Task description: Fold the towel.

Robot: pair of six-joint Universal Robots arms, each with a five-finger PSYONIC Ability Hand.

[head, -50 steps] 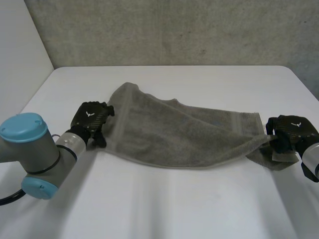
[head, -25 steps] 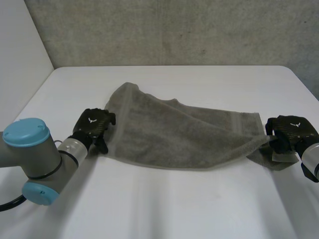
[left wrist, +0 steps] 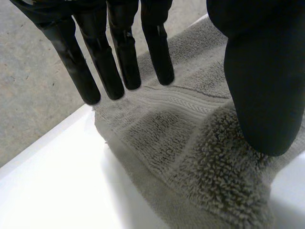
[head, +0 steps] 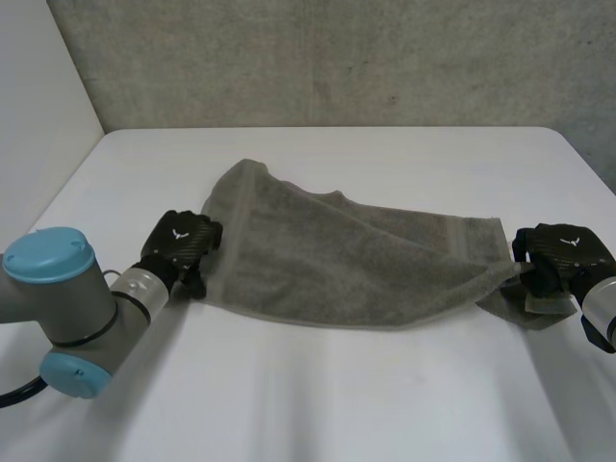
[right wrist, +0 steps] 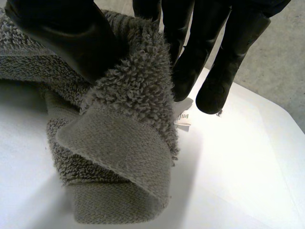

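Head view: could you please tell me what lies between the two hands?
The towel spans it, lying on the table from the left hand at one end to the right hand pinching the other, as the head view shows.

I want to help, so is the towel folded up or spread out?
Mostly spread out, rumpled: the towel lies wide across the white table, one end bunched in the right hand.

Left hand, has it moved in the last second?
Yes. The left hand slid slightly nearer, down the towel's left edge, away from its far corner.
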